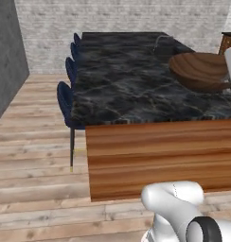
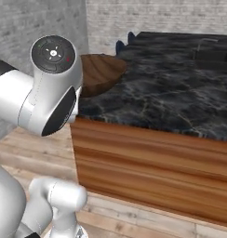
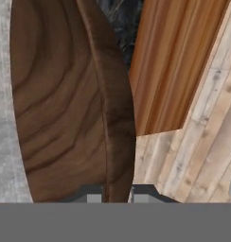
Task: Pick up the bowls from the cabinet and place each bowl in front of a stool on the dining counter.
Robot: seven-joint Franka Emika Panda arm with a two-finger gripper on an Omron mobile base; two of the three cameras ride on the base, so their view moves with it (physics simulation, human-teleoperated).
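Note:
The dark brown wooden bowl (image 3: pixel 65 94) stands on edge in the hand view, and my gripper (image 3: pixel 116 194) is shut on its rim, one finger on each side. From the base cameras the wooden bowl (image 1: pixel 200 71) hangs tilted above the near end of the dining counter (image 1: pixel 122 85), a black marble top with plank sides. In the right base view the bowl (image 2: pixel 99 72) shows behind my arm's big joint, at the left corner of the counter (image 2: pixel 171 93). A corner of the cabinet shows at the top right of the left base view, and the white bowl is out of view.
Several dark blue stools (image 1: pixel 65 97) line the counter's left side. A sink and faucet (image 1: pixel 160 42) sit at the far end of the top. A wood plank floor (image 1: pixel 37 156) spreads to the left, with a grey wall (image 1: pixel 6 61) beyond.

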